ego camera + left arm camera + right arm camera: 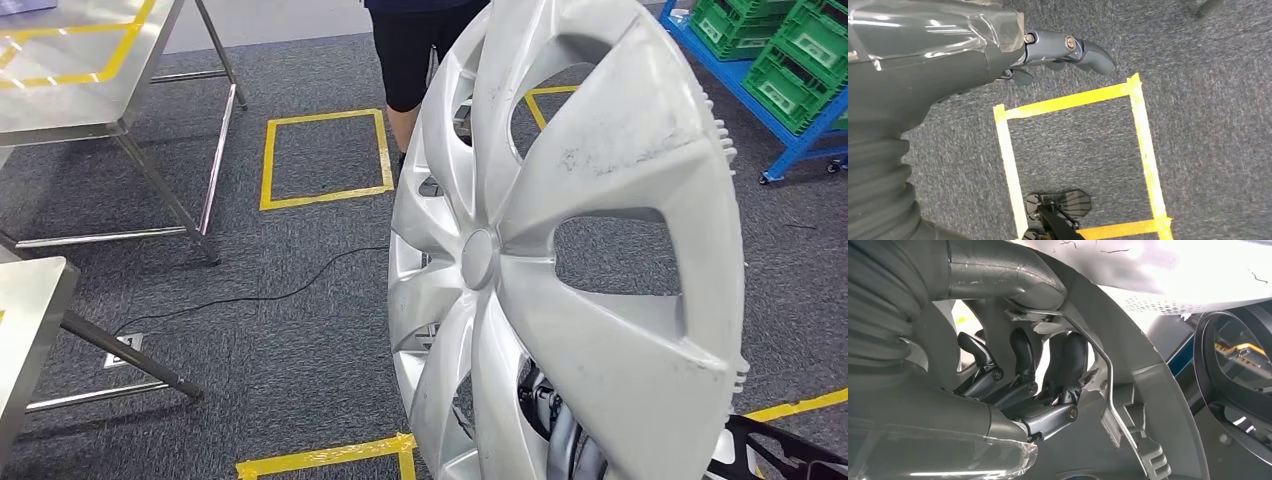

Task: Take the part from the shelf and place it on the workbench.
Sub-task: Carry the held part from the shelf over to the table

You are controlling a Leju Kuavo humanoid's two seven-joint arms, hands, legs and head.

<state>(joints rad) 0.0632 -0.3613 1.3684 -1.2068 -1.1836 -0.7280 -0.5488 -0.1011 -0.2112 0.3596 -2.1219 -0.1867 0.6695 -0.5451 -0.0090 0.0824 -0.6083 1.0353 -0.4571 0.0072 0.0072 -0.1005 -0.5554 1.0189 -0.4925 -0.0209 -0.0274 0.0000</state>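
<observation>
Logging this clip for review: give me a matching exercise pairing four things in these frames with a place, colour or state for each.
Things:
1. wheel cover
2. left hand
3. crates
4. floor tape

Descriptions:
A. green, stacked on a blue rack
B. silver, held upright by the right hand
C. yellow, laid in squares on the grey carpet
D. holds nothing, hanging over the floor

Pairs: 1-B, 2-D, 3-A, 4-C

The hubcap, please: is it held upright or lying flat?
Upright, slightly tilted: the hubcap stands on edge above the carpet.
</observation>
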